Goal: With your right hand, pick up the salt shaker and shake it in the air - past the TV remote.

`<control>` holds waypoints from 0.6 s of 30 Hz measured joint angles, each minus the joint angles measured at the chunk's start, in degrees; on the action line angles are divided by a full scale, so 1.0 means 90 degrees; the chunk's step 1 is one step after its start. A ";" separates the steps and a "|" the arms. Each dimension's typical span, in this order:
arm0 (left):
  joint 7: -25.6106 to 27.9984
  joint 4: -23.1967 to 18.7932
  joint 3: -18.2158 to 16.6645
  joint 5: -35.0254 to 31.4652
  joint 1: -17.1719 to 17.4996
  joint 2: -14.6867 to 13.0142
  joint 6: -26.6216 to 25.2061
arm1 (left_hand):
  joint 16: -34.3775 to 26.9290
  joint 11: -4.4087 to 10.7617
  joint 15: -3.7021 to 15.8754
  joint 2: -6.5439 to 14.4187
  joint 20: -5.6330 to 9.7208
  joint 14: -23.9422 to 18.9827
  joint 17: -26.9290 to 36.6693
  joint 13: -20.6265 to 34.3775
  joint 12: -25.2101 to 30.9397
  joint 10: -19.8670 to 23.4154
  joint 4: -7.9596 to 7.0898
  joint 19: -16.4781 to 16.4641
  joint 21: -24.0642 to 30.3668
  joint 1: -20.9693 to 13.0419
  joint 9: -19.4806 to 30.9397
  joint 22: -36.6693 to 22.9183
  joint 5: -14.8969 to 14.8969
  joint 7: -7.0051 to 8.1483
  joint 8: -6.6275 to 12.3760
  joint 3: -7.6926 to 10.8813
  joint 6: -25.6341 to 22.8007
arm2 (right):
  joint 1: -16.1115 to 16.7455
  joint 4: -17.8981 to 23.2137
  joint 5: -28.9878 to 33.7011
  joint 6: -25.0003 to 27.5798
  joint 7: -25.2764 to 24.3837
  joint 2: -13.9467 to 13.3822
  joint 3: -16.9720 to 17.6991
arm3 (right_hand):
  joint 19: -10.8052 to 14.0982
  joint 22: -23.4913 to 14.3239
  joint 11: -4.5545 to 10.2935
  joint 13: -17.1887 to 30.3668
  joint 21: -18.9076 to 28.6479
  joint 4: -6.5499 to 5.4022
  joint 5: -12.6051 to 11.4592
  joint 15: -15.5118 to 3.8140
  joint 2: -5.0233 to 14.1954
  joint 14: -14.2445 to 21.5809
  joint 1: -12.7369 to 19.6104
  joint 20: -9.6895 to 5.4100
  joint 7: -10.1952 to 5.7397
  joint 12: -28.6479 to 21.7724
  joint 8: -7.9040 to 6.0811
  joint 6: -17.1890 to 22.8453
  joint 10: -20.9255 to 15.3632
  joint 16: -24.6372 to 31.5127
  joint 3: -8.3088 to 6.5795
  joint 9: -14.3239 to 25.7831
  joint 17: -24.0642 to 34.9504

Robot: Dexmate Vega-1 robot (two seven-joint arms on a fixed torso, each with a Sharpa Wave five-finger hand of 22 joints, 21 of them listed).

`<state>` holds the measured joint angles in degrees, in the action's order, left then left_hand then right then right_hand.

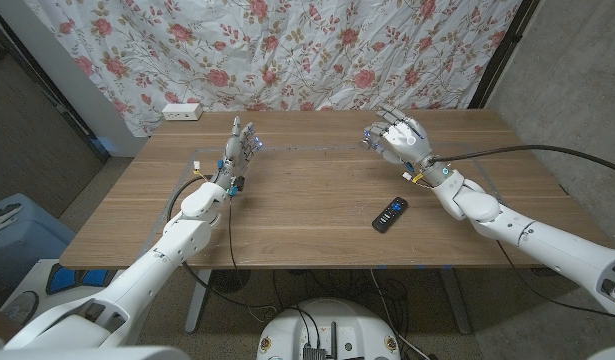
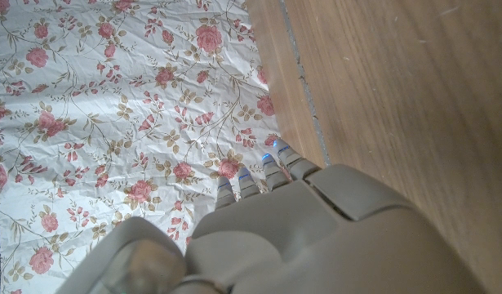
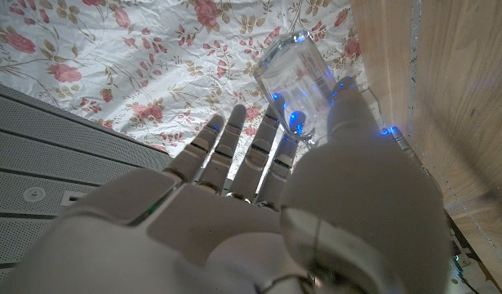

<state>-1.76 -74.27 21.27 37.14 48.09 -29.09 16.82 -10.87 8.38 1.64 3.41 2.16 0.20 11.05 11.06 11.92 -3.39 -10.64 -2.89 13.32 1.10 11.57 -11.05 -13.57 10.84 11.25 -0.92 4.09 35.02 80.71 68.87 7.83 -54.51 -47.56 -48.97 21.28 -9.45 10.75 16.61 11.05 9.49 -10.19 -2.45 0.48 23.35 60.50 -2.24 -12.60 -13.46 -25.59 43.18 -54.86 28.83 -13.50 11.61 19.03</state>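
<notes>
The right hand [image 1: 399, 140] is seen raised over the far right part of the wooden table [image 1: 307, 215], fingers reaching up and toward the far edge. In the right wrist view the same hand [image 3: 259, 204] is shown from behind, and a salt shaker [image 3: 299, 77] is held at its fingertips, the thumb on one side and the other fingers [image 3: 234, 147] spread beside it. The shaker is seen as a clear glass body, see-through, with blue light from the fingertips glinting through it; its cap cannot be made out. In the head view it is glimpsed only as a small glint at the fingertips [image 1: 371, 133], too small for detail, held in the air beyond the TV remote [image 1: 390, 214].

The remote, a slim black bar with small buttons, is laid flat on the table nearer the front edge, at a slant, apart from the hand.

Across the table the left hand [image 1: 237, 155] is held upright on the far left part, fingers apart and pointing up, nothing gripped. Its palm side is shown in the left wrist view.

Behind the table a flowered curtain [image 1: 287, 50] is hung, and a white power strip [image 1: 182, 112] is set at the far left corner.
</notes>
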 measured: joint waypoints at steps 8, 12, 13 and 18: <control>0.0000 0.0001 0.0000 0.0000 0.0000 0.0000 0.0003 | 0.0000 0.0000 0.0000 0.0000 0.0000 0.0000 0.0000 0.0000 0.0000 0.0000 0.0000 0.0000 0.0000 0.0000 0.0000 0.0000 0.0000 0.0000 0.0000 0.0000 0.0000 | -0.0250 -0.0264 0.0262 0.0108 -0.0247 0.0034 -0.0206 | 0.0000 0.0000 0.0000 0.0011 0.0000 0.0000 -0.0024 0.0000 0.0000 0.0000 0.0000 0.0000 0.0000 0.0030 0.0016 0.0000 0.0000 0.0015 0.0000 0.0000 0.0000; 0.0000 0.0001 0.0000 0.0000 0.0000 0.0000 0.0003 | 0.0000 0.0000 0.0000 0.0000 0.0000 0.0000 0.0000 0.0000 0.0000 0.0000 0.0000 0.0000 0.0000 0.0000 0.0000 0.0000 0.0000 0.0000 0.0000 0.0000 0.0000 | -0.0409 -0.0419 0.0359 0.0128 -0.0375 0.0063 -0.0314 | 0.0000 0.0000 0.0000 0.0011 0.0000 0.0000 -0.0024 0.0000 0.0000 0.0000 0.0000 0.0000 0.0000 0.0031 0.0021 -0.0001 0.0000 0.0025 0.0000 0.0000 0.0029; 0.0000 0.0001 0.0000 0.0000 0.0000 0.0000 0.0004 | 0.0000 0.0000 0.0000 0.0000 0.0000 0.0000 0.0000 0.0000 0.0000 0.0000 0.0000 0.0000 0.0000 0.0000 0.0000 0.0000 0.0000 0.0000 0.0000 0.0000 0.0000 | -0.0433 -0.0443 0.0377 0.0129 -0.0397 0.0069 -0.0331 | 0.0000 0.0000 0.0000 0.0011 0.0000 0.0000 -0.0024 0.0000 0.0000 0.0000 0.0000 0.0000 0.0001 0.0032 0.0022 -0.0001 0.0000 0.0025 0.0000 -0.0001 0.0029; 0.0000 0.0001 0.0000 0.0000 0.0000 0.0000 0.0004 | 0.0000 0.0000 0.0000 0.0000 0.0000 0.0000 0.0000 0.0000 0.0000 0.0000 0.0000 0.0000 0.0000 0.0000 0.0000 0.0000 0.0000 0.0000 0.0000 0.0000 0.0000 | -0.0611 -0.0618 0.0467 0.0136 -0.0520 0.0104 -0.0456 | 0.0000 0.0000 0.0000 0.0011 0.0000 0.0000 -0.0024 0.0000 0.0000 0.0000 0.0000 0.0000 0.0001 0.0023 0.0022 -0.0001 0.0000 0.0048 0.0000 -0.0001 0.0029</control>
<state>-1.76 -74.26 21.28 37.14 48.10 -29.09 16.85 -10.87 8.38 1.64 3.41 2.16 0.20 11.05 11.06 11.92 -3.39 -10.63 -2.89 13.32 1.10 11.58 -11.04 -13.57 10.84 11.25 -0.92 4.09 29.51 75.15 73.07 9.05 -59.18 -46.63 -53.08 21.27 -9.44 10.76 16.71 11.05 9.49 -10.40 -2.45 0.48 23.35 60.50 -2.24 -12.60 -13.25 -25.39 43.17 -54.86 29.26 -13.50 11.60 19.29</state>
